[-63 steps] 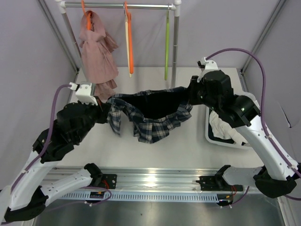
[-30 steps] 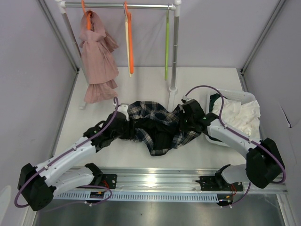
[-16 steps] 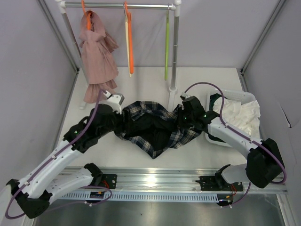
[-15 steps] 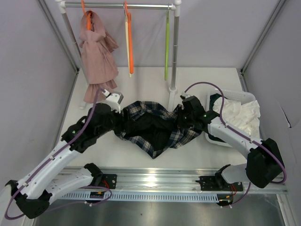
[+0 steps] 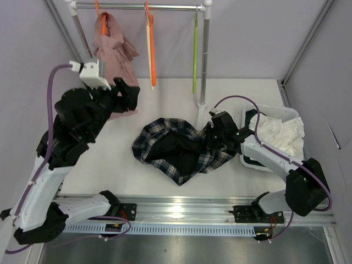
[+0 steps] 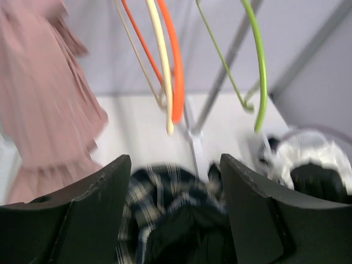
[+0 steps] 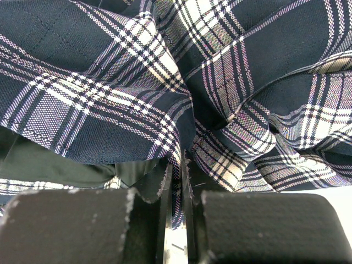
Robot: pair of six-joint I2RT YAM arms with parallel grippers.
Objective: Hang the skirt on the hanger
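The skirt lies crumpled on the table, its right edge pinched between the right gripper's closed fingers, while the left gripper hangs wide open and empty near the hanger on the rail.

Pale lilac walls surround a white table.

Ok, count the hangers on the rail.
4. The left orange hanger carries the pink garment; the cream hanger and middle orange hanger hang together; the lime-green hanger is rightmost. The garment may hide more.
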